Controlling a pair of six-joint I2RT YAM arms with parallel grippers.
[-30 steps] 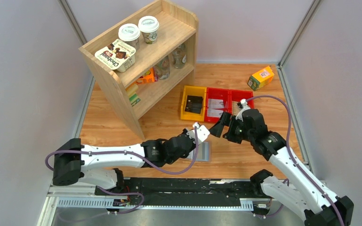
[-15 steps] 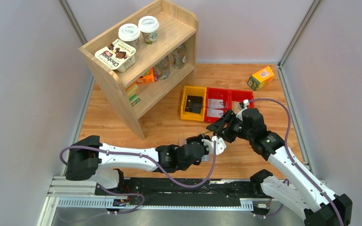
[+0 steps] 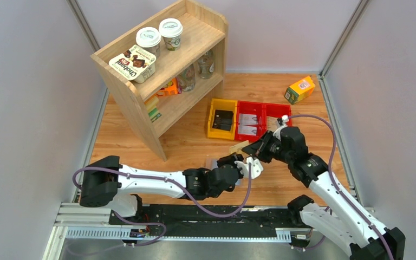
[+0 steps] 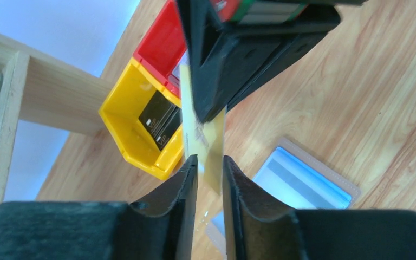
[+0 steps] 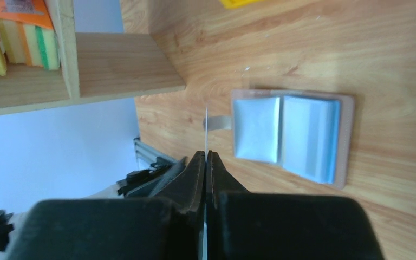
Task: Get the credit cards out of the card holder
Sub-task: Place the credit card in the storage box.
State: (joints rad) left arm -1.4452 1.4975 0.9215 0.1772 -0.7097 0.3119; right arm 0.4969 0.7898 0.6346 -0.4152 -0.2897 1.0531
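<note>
Arms stretched inward, tips nearly meeting. Left pincer slightly parted; right pincer clamped tight.

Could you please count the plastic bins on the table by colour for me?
Yellow bin: 1
Red bins: 2
Total: 3
</note>
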